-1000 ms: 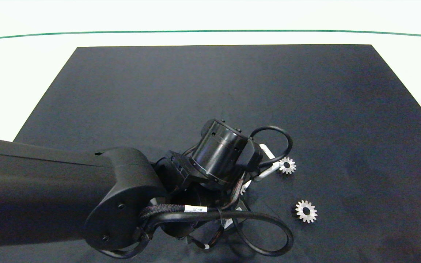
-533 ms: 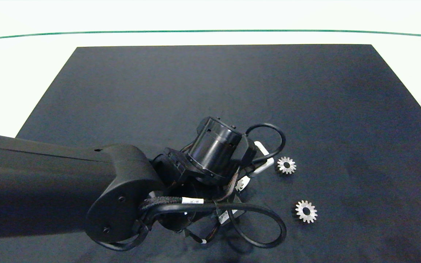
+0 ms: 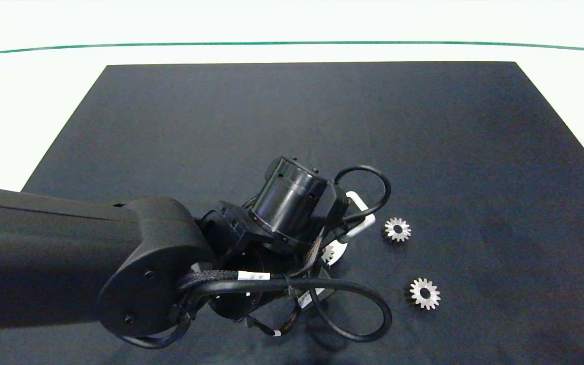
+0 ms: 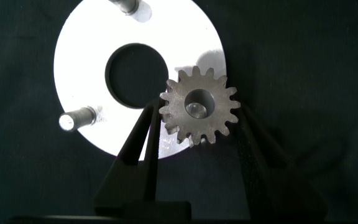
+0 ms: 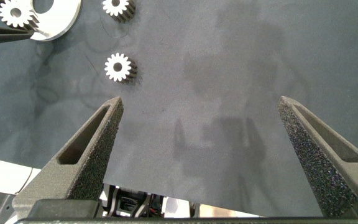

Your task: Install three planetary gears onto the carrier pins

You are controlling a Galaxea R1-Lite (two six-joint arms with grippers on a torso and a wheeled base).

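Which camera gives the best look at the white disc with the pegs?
The left wrist view: the white disc takes up its upper left part. The head view shows a sliver beside the arm; the right wrist view catches an edge.

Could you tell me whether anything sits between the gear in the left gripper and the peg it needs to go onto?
Nothing visible does. The left gripper holds the gear right over a peg on the white disc, with the peg's top showing through the gear's hole.

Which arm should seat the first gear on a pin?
Left. The left gripper already holds a gear over the white disc, centred on a pin. The right gripper hangs open and empty, away.
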